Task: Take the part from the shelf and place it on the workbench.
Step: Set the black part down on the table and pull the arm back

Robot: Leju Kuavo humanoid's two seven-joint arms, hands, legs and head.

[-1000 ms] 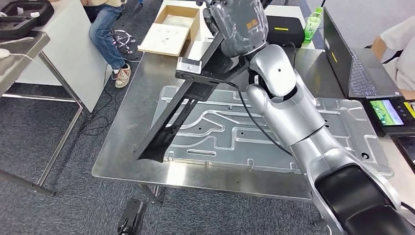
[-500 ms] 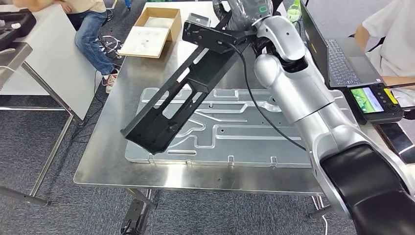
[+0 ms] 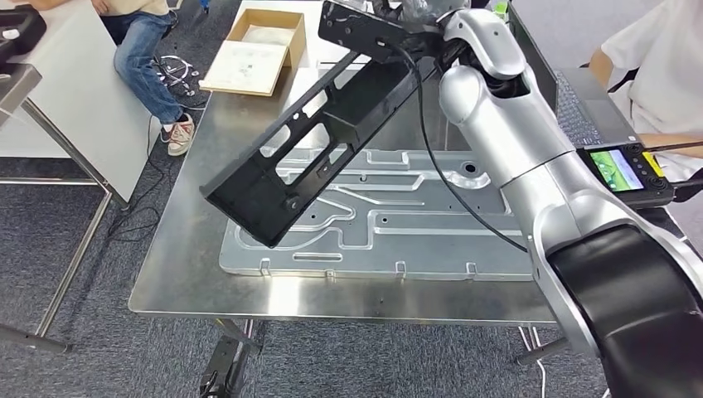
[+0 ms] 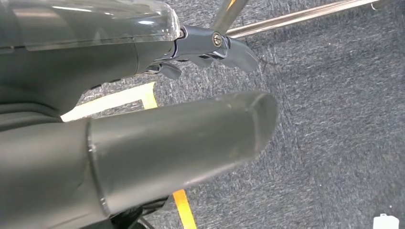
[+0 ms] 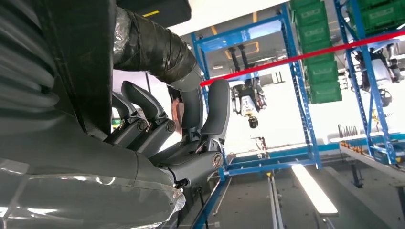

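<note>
the long black slotted metal bracket (image 3: 311,133), the part in question, has swung since half a second ago: its free end has risen a little and its upper end has climbed toward the top of the head view, so it now slants less steeply. it stays clear of the steel desk (image 3: 191,240), with its lower end hovering above the near left corner of the flat silver stamped panel (image 3: 414,224) lying there. the camera has shifted slightly too, so part of this change is the robot's own motion.

the right hand (image 3: 398,21) holds the bracket at its upper end. in the right wrist view its dark fingers (image 5: 143,102) curl around the black part's edge, a firm grip as far as can be seen. the bracket hangs down and away from those fingers, toward the desk's near left side.

my reading is that the carry is nearly over and the lowering has not yet begun. the part still needs to tilt flat and come down.

the left hand (image 4: 143,143) hangs over grey carpet; its fingers are spread open.

beyond the fingers, at the desk's far edge, an open cardboard box (image 3: 257,50) sits with something pale and flat inside, too indistinct to name.
</note>
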